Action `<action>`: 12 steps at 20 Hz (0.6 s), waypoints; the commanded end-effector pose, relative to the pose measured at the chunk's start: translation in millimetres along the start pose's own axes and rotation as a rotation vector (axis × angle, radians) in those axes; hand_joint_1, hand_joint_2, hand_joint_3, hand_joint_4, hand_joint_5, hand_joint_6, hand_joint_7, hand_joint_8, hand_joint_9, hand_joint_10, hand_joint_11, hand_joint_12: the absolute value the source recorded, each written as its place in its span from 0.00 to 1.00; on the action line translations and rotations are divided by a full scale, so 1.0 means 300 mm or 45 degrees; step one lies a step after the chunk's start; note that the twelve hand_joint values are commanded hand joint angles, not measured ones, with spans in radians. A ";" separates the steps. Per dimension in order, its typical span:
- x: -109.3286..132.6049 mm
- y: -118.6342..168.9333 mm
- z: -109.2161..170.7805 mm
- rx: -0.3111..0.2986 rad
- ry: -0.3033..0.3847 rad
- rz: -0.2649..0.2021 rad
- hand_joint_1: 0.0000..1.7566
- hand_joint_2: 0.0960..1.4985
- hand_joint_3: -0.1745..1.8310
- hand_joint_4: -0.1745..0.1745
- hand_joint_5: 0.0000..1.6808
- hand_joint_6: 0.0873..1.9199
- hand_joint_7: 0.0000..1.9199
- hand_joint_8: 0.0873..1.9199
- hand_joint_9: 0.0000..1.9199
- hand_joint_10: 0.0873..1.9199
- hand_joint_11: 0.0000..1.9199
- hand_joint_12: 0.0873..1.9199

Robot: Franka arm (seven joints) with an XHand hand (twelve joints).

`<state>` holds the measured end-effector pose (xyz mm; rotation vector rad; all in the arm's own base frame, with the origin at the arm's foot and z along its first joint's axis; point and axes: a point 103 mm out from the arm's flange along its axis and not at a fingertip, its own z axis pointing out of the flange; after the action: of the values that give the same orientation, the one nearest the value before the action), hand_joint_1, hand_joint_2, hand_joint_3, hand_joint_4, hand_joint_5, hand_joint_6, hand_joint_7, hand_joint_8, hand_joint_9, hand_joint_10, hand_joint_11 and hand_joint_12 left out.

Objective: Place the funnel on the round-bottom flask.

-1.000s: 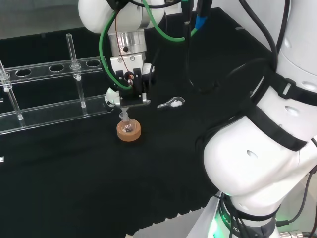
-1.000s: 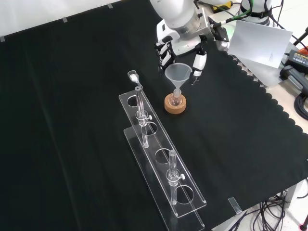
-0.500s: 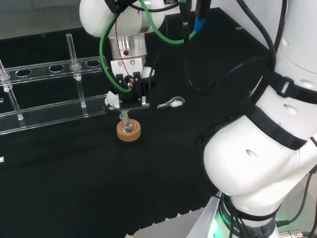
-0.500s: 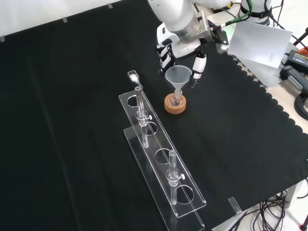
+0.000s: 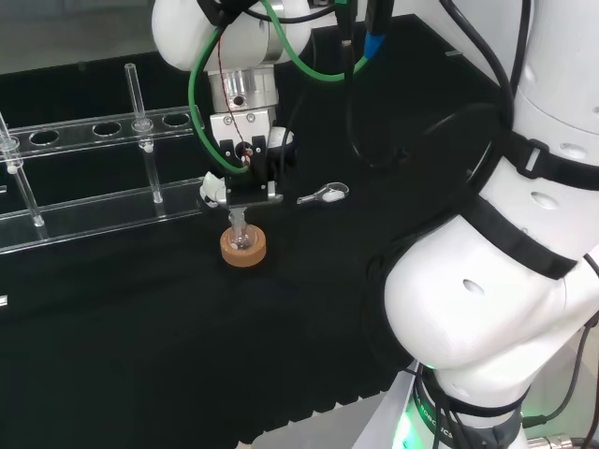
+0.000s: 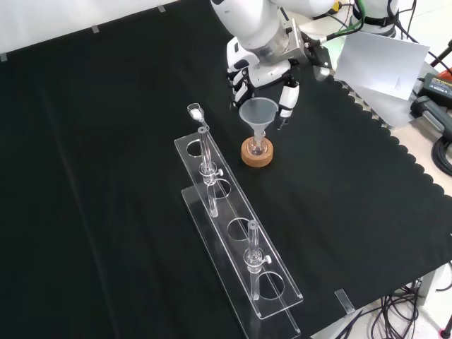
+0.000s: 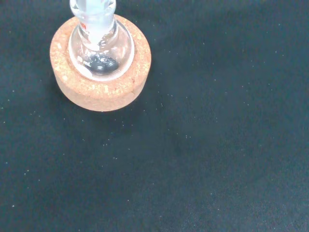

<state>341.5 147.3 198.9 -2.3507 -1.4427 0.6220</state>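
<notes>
Toward the far right corner of the tabletop in the front view, the funnel (image 6: 258, 111) stands with its stem down in the neck of the round-bottom flask (image 6: 257, 146), which sits in its cork ring (image 6: 256, 156) just beyond the end of the clear test-tube rack (image 6: 236, 236). Over the last second the hand (image 6: 263, 70) has come down slightly at the funnel's rim, and the funnel has stayed upright where it was; the fingers (image 6: 285, 99) now hang straight and apart on either side, touching nothing. That suggests the hand is not retreating yet. In the head view the hand (image 5: 245, 173) covers the funnel's cone, so little more than the flask (image 5: 242, 239) on the cork ring (image 5: 243, 249) is seen below it. The wrist view gives the flask's bulb (image 7: 101, 50) with a dark speck inside, perhaps a stir bar or a reflection. How deep the stem sits in the neck is hard to make out through the clear glass. A small spoon (image 5: 324, 195) lies nearby.
</notes>
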 end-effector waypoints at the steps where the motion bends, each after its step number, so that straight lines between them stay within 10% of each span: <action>1: -0.005 0.015 0.004 0.004 -0.005 0.000 0.36 0.53 0.13 0.55 0.41 0.03 0.52 0.20 0.23 0.24 0.00 0.68; 12: -0.006 0.032 0.016 0.020 -0.001 0.001 0.36 0.53 0.13 0.54 0.41 0.03 0.52 0.19 0.23 0.24 0.00 0.68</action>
<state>344.6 144.2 193.6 -2.3399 -1.4444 0.6291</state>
